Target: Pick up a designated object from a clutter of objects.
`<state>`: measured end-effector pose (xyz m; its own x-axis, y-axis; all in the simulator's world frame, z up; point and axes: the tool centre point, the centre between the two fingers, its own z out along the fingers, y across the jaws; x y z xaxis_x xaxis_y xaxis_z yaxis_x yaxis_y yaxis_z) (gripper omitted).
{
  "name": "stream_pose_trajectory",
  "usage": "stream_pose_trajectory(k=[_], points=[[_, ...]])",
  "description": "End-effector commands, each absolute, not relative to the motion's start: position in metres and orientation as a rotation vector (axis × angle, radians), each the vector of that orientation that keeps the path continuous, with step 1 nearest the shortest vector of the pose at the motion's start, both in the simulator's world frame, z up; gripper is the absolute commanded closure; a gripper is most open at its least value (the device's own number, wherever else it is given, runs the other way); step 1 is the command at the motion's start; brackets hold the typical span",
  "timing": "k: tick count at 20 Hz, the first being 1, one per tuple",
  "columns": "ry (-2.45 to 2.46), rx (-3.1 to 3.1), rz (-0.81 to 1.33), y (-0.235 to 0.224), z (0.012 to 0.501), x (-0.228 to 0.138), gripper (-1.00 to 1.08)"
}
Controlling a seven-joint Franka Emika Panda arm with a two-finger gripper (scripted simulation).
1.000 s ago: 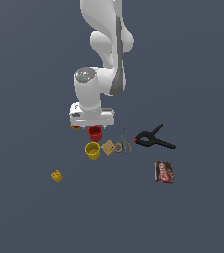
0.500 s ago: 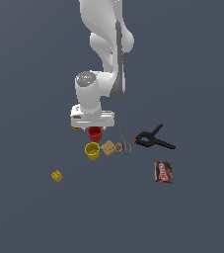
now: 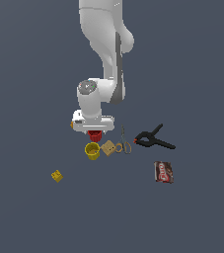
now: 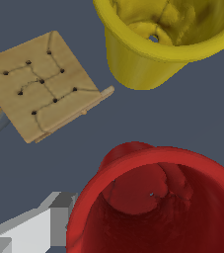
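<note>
The red ribbed cup (image 3: 94,135) stands upright just under my hand, behind the yellow cup (image 3: 92,150). My gripper (image 3: 94,131) is low over the red cup, jaws open and straddling it. In the wrist view the red cup (image 4: 153,197) fills the near part of the picture, its rim and hollow inside showing. One grey finger (image 4: 37,227) stands right beside its outer wall; the other finger is hidden. The cup rests on the floor.
The tan block (image 3: 108,147) (image 4: 42,84) lies close beside both cups; the yellow cup also shows in the wrist view (image 4: 148,54). Scissors (image 3: 124,143), a black clamp (image 3: 154,140), a dark brown box (image 3: 164,172) and a yellow brick (image 3: 57,175) lie farther off.
The hand has sunk slightly lower over the red cup, covering more of it. Nothing else has moved.
</note>
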<state>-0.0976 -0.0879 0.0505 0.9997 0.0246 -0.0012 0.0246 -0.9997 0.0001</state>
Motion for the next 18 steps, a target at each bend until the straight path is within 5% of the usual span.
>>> stream_pose_trajectory(k=[1, 2, 18], points=[[0.039, 3.141, 0.000, -0.0880, 0.0483, -0.0973, -0.92], [0.039, 3.141, 0.000, -0.0880, 0.0483, -0.0973, 1.08], [0.038, 3.141, 0.001, -0.0871, 0.0573, -0.0968, 1.08]])
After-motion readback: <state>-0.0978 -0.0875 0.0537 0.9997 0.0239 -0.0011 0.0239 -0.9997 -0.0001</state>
